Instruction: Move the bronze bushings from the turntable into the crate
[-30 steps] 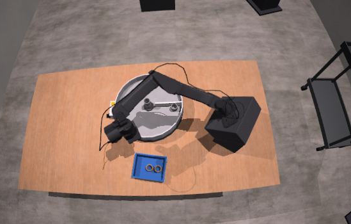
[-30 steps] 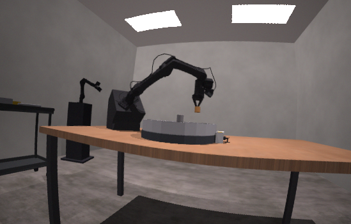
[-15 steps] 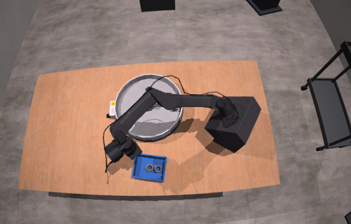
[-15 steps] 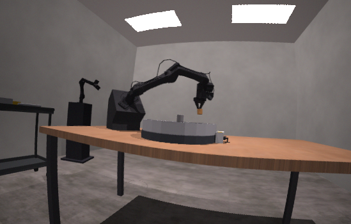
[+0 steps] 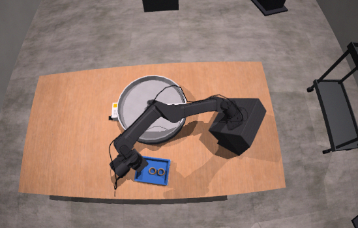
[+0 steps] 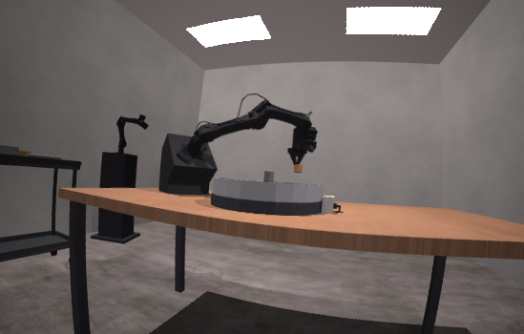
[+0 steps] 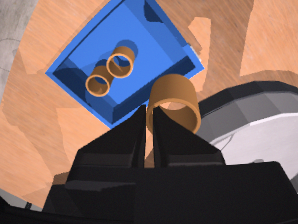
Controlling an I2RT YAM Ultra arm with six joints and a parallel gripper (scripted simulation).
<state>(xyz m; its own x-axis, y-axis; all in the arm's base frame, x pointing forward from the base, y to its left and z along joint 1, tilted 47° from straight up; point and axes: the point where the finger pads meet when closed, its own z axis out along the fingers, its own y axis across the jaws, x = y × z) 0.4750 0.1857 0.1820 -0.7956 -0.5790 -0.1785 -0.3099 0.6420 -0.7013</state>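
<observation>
My gripper (image 5: 141, 163) (image 6: 298, 163) (image 7: 149, 111) is shut on the wall of a bronze bushing (image 6: 298, 168) (image 7: 176, 98) and holds it in the air. It hangs over the left end of the blue crate (image 5: 158, 159) (image 7: 136, 26), just beyond the front edge of the round grey turntable (image 5: 139, 94) (image 6: 270, 191) (image 7: 266, 143). Two bronze bushings (image 5: 152, 171) (image 5: 161, 171) (image 7: 99, 84) (image 7: 121, 64) lie side by side in the crate. One steel bushing (image 6: 268, 176) stands upright on the turntable. The arm hides part of the turntable from above.
A small white and yellow box (image 5: 114, 111) (image 6: 328, 204) sits at the turntable's left edge. The dark robot base (image 5: 240, 127) stands to the right of the turntable. A black cart (image 5: 344, 111) (image 6: 12, 162) stands off the table.
</observation>
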